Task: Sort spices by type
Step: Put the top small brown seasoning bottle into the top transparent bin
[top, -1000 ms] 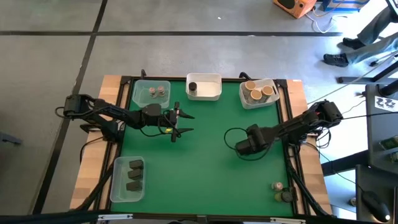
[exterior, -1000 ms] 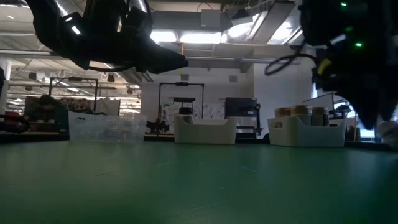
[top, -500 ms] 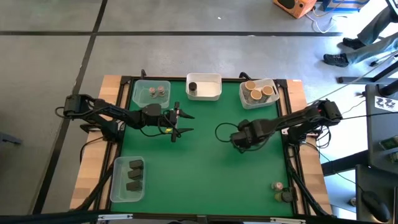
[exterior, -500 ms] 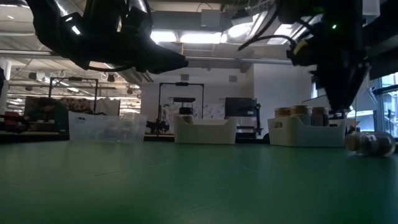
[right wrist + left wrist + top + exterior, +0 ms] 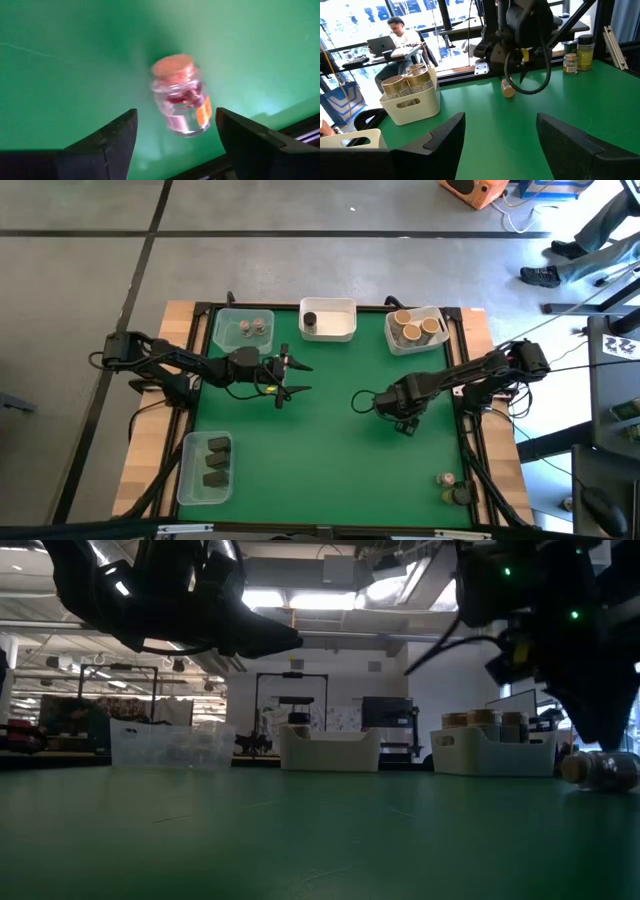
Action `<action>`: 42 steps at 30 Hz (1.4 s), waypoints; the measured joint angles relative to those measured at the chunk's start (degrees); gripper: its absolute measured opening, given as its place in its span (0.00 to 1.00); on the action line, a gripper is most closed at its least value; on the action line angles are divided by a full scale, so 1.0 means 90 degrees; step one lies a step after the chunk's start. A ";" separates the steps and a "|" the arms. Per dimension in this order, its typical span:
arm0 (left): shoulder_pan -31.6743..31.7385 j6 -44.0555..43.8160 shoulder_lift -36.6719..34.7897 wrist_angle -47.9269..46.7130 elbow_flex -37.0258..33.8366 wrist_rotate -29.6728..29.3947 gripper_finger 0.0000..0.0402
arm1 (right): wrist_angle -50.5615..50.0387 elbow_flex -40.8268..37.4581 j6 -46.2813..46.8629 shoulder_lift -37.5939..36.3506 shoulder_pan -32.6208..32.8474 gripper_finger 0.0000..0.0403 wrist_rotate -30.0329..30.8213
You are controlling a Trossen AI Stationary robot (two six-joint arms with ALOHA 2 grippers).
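Observation:
A small clear spice jar (image 5: 180, 97) with a tan cork lid lies on its side on the green mat; it also shows in the low view (image 5: 603, 769) and in the left wrist view (image 5: 507, 89). My right gripper (image 5: 175, 114) hangs over it, open, with a finger off to each side and clear of it; in the high view this gripper (image 5: 404, 418) is right of the mat's middle and hides the jar. My left gripper (image 5: 296, 377) waits open above the mat's left half. Two more jars (image 5: 452, 487) stand by the near right corner.
Along the far edge stand a clear tub (image 5: 243, 330) with pinkish-lidded jars, a white tub (image 5: 328, 320) with a dark cylinder and a white tub (image 5: 416, 330) with tan-lidded jars. A clear tub (image 5: 205, 465) near the left corner holds dark blocks. A person's legs (image 5: 590, 240) show beyond the table.
My right gripper has swung a little toward the table's left and far side, then back toward the near side. The jar, hidden behind it a second ago in the low view, has since come into view lying on its side on the mat.

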 joint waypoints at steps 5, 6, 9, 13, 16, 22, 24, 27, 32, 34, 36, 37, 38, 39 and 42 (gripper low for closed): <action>0.0000 0.0000 0.0000 0.0002 0.0000 0.0000 0.58 | 0.0334 -0.0420 0.0055 0.0000 0.0007 0.66 -0.0017; 0.0000 0.0000 -0.0002 0.0002 0.0000 -0.0001 0.58 | 0.0431 -0.0500 0.0054 -0.0001 0.0007 0.66 -0.0013; 0.0000 0.0000 0.0000 0.0004 0.0000 0.0000 0.58 | 0.0742 -0.0692 0.0055 0.0001 0.0007 0.66 0.0073; 0.0000 0.0000 -0.0001 0.0002 0.0000 0.0000 0.58 | 0.1138 -0.0895 0.0007 0.0001 0.0007 0.62 0.0267; 0.0000 -0.0003 0.0000 0.0000 0.0000 0.0000 0.58 | 0.1263 -0.1039 0.0009 0.0001 0.0008 0.53 0.0286; -0.0004 -0.0039 0.0000 0.0007 0.0000 -0.0001 0.58 | 0.1381 -0.1093 0.0236 -0.0025 0.0028 0.48 0.0442; -0.0005 -0.0078 0.0000 0.0025 0.0001 0.0000 0.58 | 0.1658 -0.1097 0.0248 -0.0100 0.0028 0.48 0.0592; -0.0005 -0.0223 0.0000 0.0029 0.0039 0.0000 0.58 | 0.2298 -0.1102 0.0241 -0.0213 0.0027 0.48 0.0874; -0.0005 -0.0333 -0.0002 0.0031 0.0058 -0.0001 0.58 | 0.4193 -0.1175 -0.0289 -0.0205 0.0022 0.48 0.1494; -0.0005 -0.0346 -0.0002 0.0070 0.0058 0.0000 0.58 | 0.5196 -0.1336 -0.0643 -0.0126 0.0017 0.49 0.1675; -0.0005 -0.0450 -0.0002 0.0086 0.0058 0.0000 0.58 | 0.6216 -0.1556 -0.1007 -0.0042 0.0005 0.49 0.1898; -0.0005 -0.0507 -0.0002 0.0082 0.0058 0.0000 0.58 | 0.6717 -0.1673 -0.1160 0.0018 0.0005 0.49 0.2075; -0.0005 -0.0590 -0.0002 0.0087 0.0058 -0.0001 0.58 | 0.7206 -0.1792 -0.1295 0.0087 0.0005 0.49 0.2239; -0.0009 -0.0655 -0.0002 0.0122 0.0058 0.0000 0.58 | 0.7683 -0.1909 -0.1429 0.0167 0.0005 0.49 0.2394; -0.0078 -0.0954 -0.0002 0.0135 0.0063 -0.0008 0.58 | 0.8924 -0.2141 -0.1819 0.0517 0.0005 0.49 0.2639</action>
